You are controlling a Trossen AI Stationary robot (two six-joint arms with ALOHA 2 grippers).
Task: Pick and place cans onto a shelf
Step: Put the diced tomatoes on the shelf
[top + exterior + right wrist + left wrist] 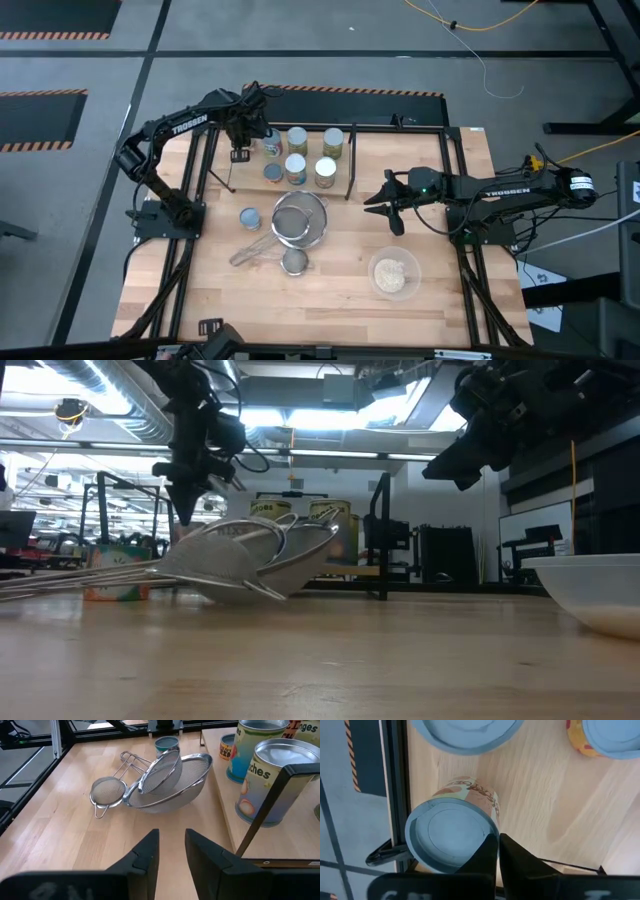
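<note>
High view: the left gripper [240, 135] is positioned over the far left corner of the shelf [400, 127], directly above a short can with a light-blue top [451, 840]. In the left wrist view its fingers are seen pressed together, with the thin rim of that can pinched between them. The can stands upright on the shelf board against the black rail, so this can is judged to be already placed, with the placing step at its end.

Six more cans [297, 140] are grouped on the shelf board to the right of it. One short can [250, 217] is left standing on the table, near and to the left of the mesh strainers [298, 220]; it is judged to be the next item for picking.

The right gripper [385, 203] is held above the table, right of the strainers, with its fingers parted by a narrow gap and nothing gripped.

For the next move, the left gripper is to be opened, raised clear of the shelf rods, and brought to the remaining can.

Obstructions: the stacked strainers lie just beside that can, their long handles running to the near left. A glass bowl [394, 273] stands at the near right, well apart from the work
</note>
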